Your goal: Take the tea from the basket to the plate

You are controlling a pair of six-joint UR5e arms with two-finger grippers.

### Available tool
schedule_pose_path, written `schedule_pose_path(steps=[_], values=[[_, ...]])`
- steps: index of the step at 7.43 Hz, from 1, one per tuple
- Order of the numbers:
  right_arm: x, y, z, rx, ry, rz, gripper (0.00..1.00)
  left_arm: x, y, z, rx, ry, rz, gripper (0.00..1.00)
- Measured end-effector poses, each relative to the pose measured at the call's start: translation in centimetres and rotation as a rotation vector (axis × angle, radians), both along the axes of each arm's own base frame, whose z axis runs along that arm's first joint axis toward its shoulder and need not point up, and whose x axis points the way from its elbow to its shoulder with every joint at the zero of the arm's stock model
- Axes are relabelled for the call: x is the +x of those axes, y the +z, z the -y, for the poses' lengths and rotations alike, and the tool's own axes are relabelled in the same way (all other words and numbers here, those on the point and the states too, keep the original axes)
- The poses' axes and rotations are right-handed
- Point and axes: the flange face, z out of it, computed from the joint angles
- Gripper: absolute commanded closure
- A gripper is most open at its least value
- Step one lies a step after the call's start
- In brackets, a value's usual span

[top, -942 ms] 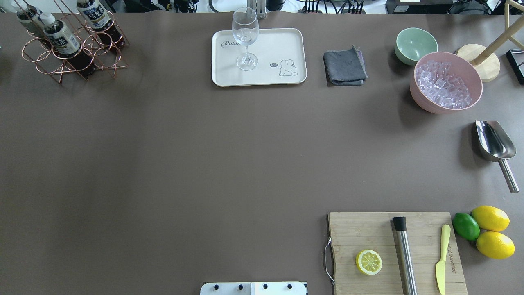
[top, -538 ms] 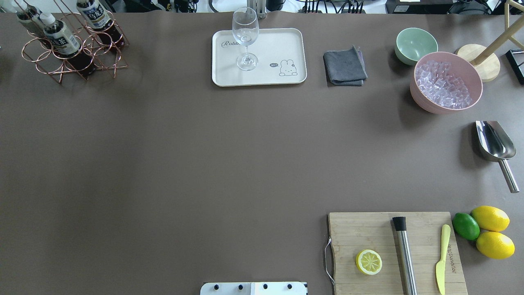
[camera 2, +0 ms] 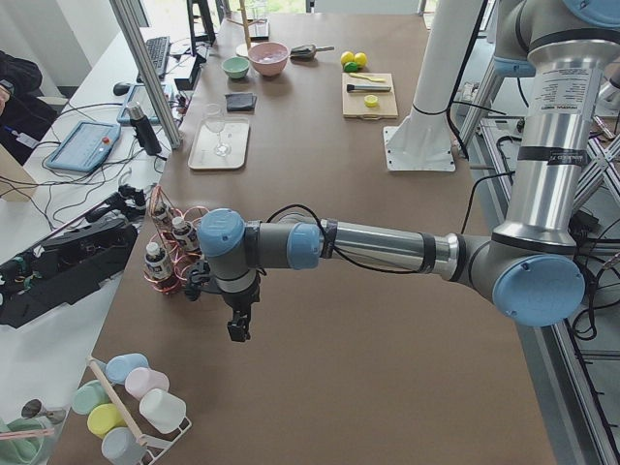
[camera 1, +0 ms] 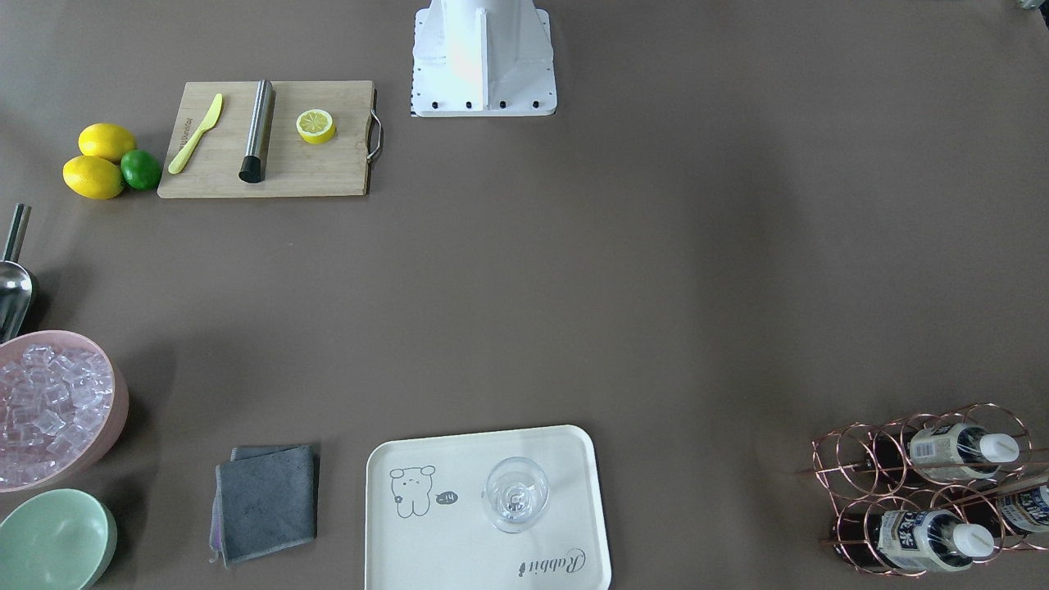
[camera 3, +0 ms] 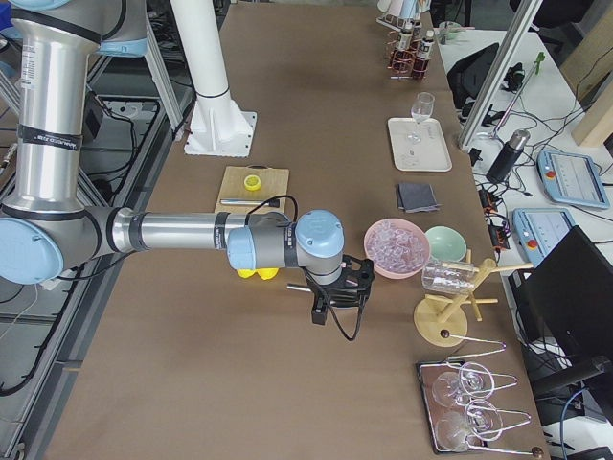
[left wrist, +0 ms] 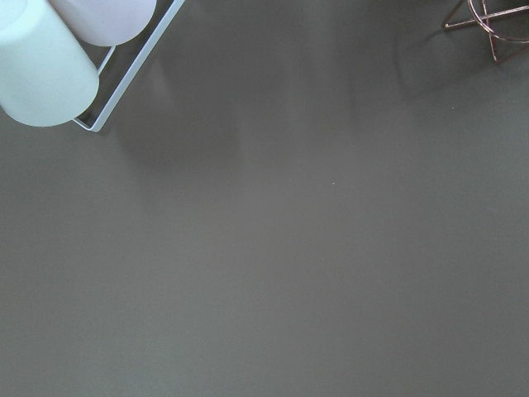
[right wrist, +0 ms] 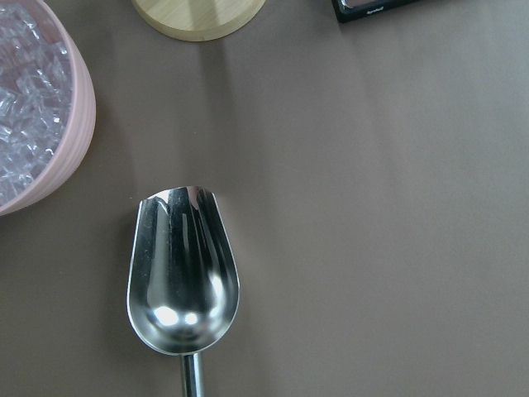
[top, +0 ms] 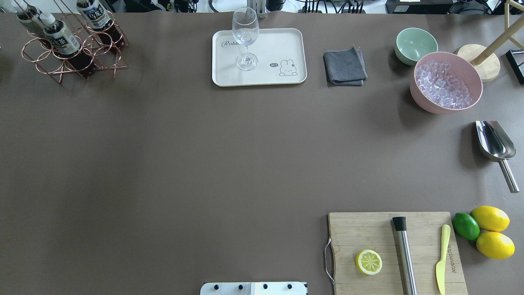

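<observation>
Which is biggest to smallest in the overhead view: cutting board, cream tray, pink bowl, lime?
1. cutting board, even though the frame edge cuts it off
2. cream tray
3. pink bowl
4. lime
No close calls.

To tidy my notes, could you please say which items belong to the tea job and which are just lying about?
Job: tea bottles, basket, plate.
Lying about: wine glass, grey cloth, mint bowl, pink ice bowl, scoop, cutting board, lemons, lime.
</observation>
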Motion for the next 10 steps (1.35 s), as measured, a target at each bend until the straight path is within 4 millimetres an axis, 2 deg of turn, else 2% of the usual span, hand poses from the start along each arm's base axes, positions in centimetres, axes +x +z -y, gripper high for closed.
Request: schedule_pose_path(steps=[1,4,7,9,10], values=[[-0.8,-1.3,0.2,0.0,0.001,0.003,0.0,-0.1,-0.8,0.5,0.018,0.003,0.023,0.01],[-3.5,-5.8,1.3,-0.016,-0.002,0.009,0.0,0.2,-6.1,4.3,0.177,0.083,0.059,0.01],[-6.6,-10.1,2.6,-0.04,0.02,0.023,0.0,1.9,-13.2,9.5,0.481,0.337,0.09,0.01],[-8.2,-12.8,3.7,-0.065,0.012,0.02,0.0,3.2,-15.4,14.1,0.678,0.593,0.114,0.01],[-9.0,-14.5,4.8,-0.079,0.006,0.019,0.0,3.4,-16.4,15.7,0.749,0.684,0.123,0.01]])
